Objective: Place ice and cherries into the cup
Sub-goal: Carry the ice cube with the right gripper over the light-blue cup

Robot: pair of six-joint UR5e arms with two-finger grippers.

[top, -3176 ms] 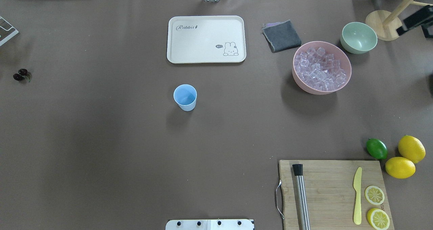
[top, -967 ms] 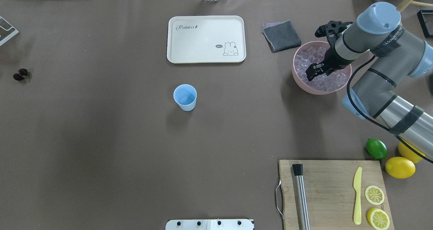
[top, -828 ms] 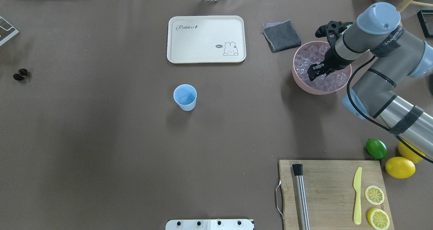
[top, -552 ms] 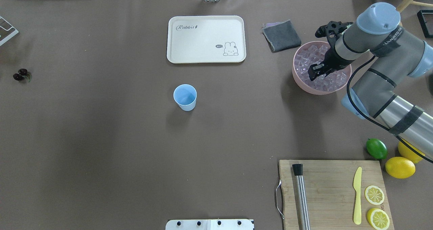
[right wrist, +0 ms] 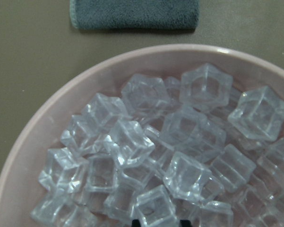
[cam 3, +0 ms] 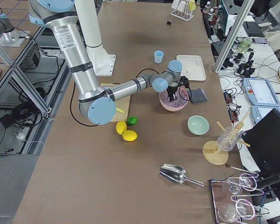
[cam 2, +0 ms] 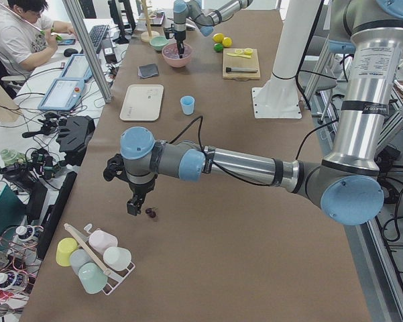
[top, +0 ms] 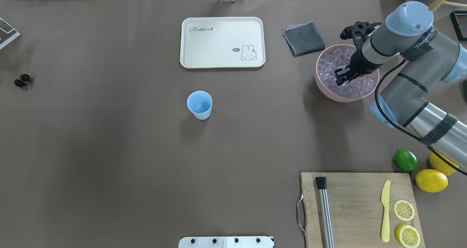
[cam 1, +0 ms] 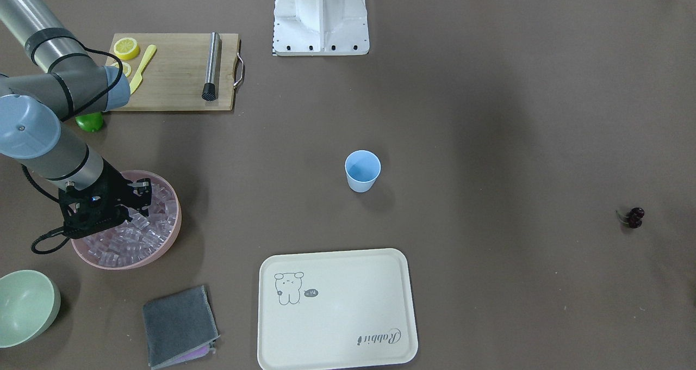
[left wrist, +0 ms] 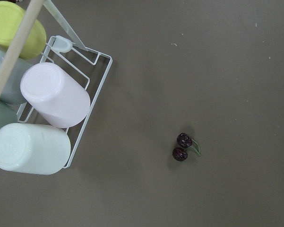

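The light-blue cup (top: 199, 104) stands upright mid-table, also in the front view (cam 1: 362, 170). The ice (top: 330, 64) fills the pink bowl (top: 325, 92) at the back right. My right gripper (top: 343, 77) is down in the bowl. In the right wrist view its fingertips (right wrist: 135, 221) are narrowed around one ice cube (right wrist: 156, 205). The cherries (top: 22, 80) lie at the far left, and in the left wrist view (left wrist: 182, 146) straight below the camera. My left gripper (cam 2: 133, 204) hovers near them; I cannot tell whether it is open or shut.
A cream tray (top: 222, 42) lies behind the cup and a grey cloth (top: 304, 38) lies next to the pink bowl. A green bowl (cam 1: 24, 307) stands beyond it. A cutting board (top: 359, 208), a lime (top: 406, 160) and lemons (top: 431, 180) lie front right. A cup rack (left wrist: 52, 94) stands near the cherries.
The right arm came in over the pink bowl. Over the last second its jaws narrowed among the ice. Cup and cherries have not moved.
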